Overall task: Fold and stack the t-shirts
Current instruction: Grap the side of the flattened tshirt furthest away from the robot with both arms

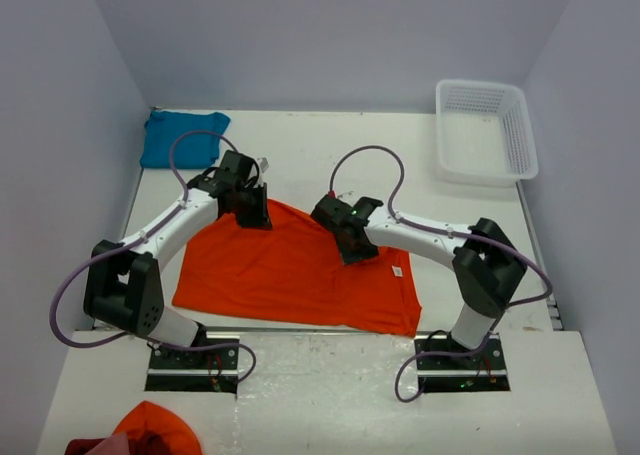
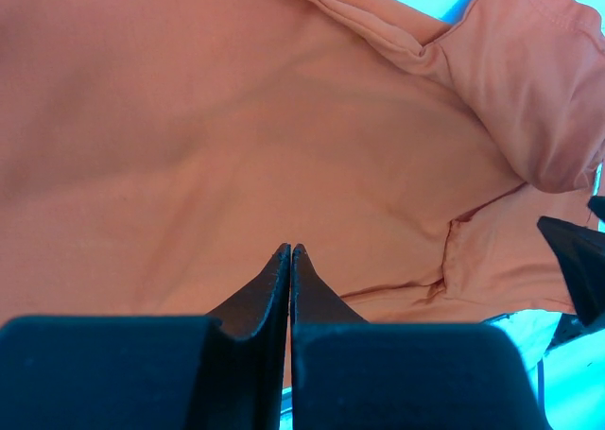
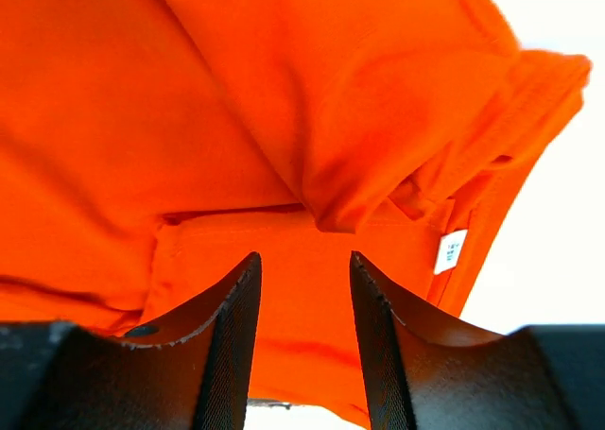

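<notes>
The orange t-shirt (image 1: 290,270) lies spread on the table (image 1: 330,140), down and to the left of the white basket (image 1: 485,173), and it is not folded yet. The teal-blue t-shirt (image 1: 180,140) lies neatly folded well to the left of the basket, at the far corner.

The left gripper (image 2: 289,250) is shut above the shirt, near its back edge; whether any cloth is nipped between its tips, the wrist view cannot say. The right gripper (image 3: 304,260) hangs with jaws apart over the rumpled sleeve and hem beside the neck label (image 3: 451,251), gripping nothing.

The danger looks to be a one-sided lift. If the left arm pulls while the right holds nothing, the shirt will likely drag and twist. And if the right closes on that doubled-over sleeve, it could catch several layers, leaving a crooked fold.
</notes>
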{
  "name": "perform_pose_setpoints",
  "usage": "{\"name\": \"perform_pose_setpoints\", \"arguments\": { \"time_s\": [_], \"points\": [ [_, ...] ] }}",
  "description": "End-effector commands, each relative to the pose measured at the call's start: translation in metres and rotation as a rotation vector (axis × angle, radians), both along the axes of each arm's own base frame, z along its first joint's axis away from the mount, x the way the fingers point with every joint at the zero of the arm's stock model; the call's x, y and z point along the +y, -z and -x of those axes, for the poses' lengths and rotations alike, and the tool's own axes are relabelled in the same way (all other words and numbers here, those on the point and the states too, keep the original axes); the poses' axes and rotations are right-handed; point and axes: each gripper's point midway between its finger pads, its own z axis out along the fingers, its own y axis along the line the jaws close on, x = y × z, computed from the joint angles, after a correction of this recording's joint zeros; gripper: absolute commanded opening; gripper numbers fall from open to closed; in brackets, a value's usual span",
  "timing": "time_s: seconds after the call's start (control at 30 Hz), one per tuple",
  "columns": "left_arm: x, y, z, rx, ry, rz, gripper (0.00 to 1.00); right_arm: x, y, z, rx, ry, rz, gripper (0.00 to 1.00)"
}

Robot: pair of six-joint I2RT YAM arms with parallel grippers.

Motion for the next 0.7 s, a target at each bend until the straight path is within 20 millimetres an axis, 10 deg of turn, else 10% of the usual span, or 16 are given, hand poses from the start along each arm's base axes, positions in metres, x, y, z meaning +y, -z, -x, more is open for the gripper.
{"name": "perform_pose_setpoints", "arguments": {
  "time_s": [0.0, 0.3, 0.67],
  "points": [
    [-0.005, -0.004, -0.002, -0.020, 0.017, 0.023, 0.00, 0.008, -0.031, -0.018, -0.097, 0.054, -0.055, 0.44],
    [-0.004, 0.001, 0.002, -0.007, 0.034, 0.022, 0.00, -0.022, -0.035, -0.069, -0.114, 0.289, -0.270, 0.24],
    [-0.005, 0.003, 0.004, 0.001, 0.055, 0.017, 0.00, -0.023, -0.024, -0.076, -0.085, 0.416, -0.483, 0.34]
  ]
}}
